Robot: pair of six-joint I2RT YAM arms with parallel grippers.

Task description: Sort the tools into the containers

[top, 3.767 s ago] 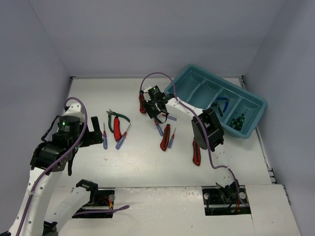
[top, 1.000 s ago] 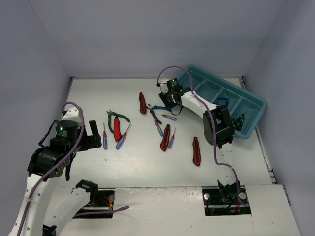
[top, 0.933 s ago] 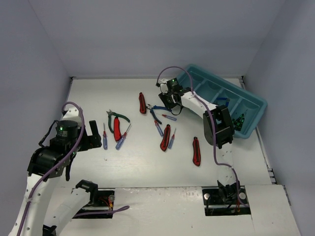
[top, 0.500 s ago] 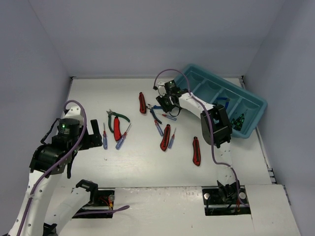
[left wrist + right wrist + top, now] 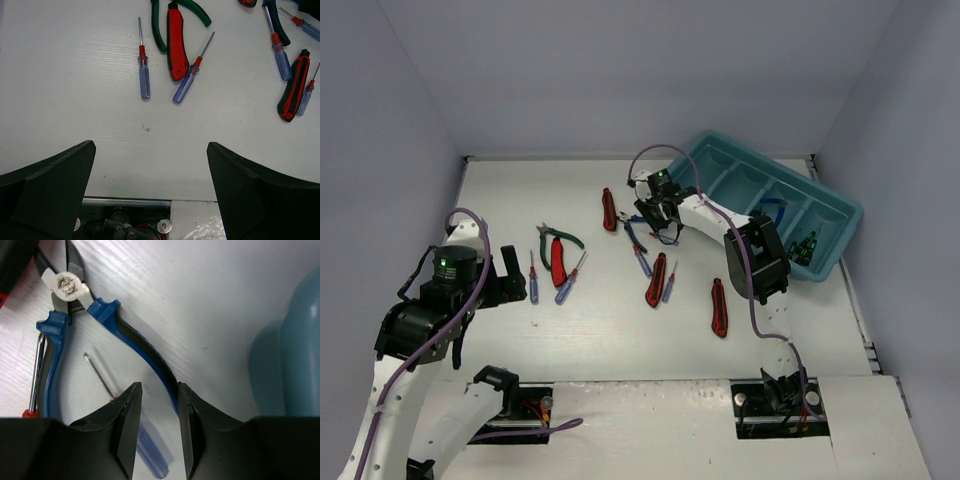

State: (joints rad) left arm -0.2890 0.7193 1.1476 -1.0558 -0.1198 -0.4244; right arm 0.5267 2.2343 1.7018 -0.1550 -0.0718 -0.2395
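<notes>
Right gripper hovers narrowly parted over blue pliers; whether it pinches them, I cannot tell. Tray's rightmost compartment holds green screwdrivers, its left neighbour blue-handled pliers.

walls: plain pale lavender-grey | table: white, faintly ribbed | light: even

Pliers lie on the table, left of the tray.

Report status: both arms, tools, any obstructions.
Left end effector wide open, empty. Right end effector narrowly open, low over blue pliers, gripping nothing. Most tools outside tray; no obstruction seen.
</notes>
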